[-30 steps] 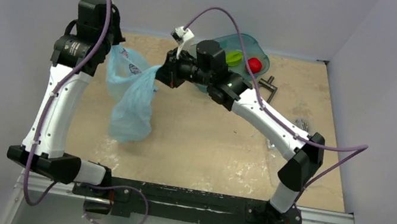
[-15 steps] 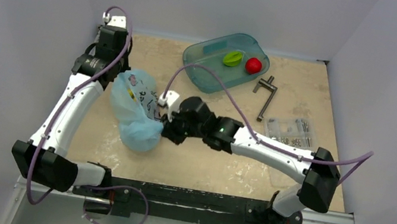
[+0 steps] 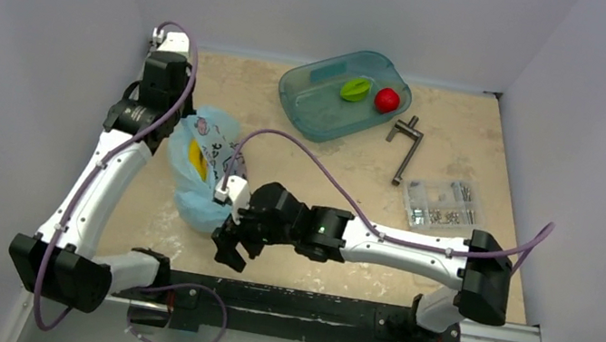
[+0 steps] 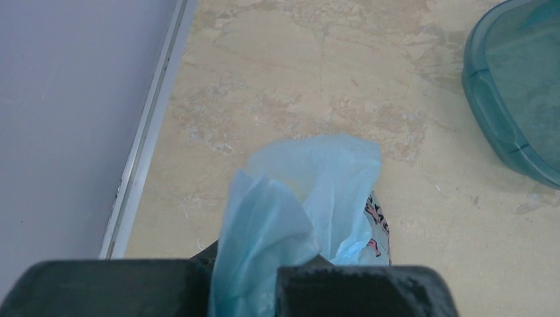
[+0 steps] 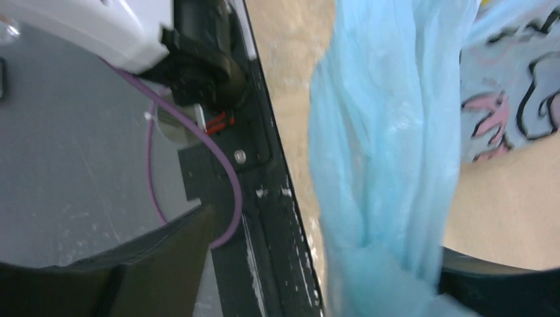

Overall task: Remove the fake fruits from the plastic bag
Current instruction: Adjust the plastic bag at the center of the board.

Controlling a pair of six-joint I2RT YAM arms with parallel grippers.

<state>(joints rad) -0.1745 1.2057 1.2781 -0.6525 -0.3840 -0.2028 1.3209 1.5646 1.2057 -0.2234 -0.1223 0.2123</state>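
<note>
I see the left gripper [image 4: 244,290] pinched shut on the plastic bag [image 4: 310,191]. On the right gripper [image 5: 317,284] the fingers stand apart, blue film hanging between them. The yellow banana [image 3: 198,160] shows through the bag.

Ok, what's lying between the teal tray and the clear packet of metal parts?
A dark metal T-handle tool lies between the teal tray and the packet, touching neither; the top view shows it.
</note>
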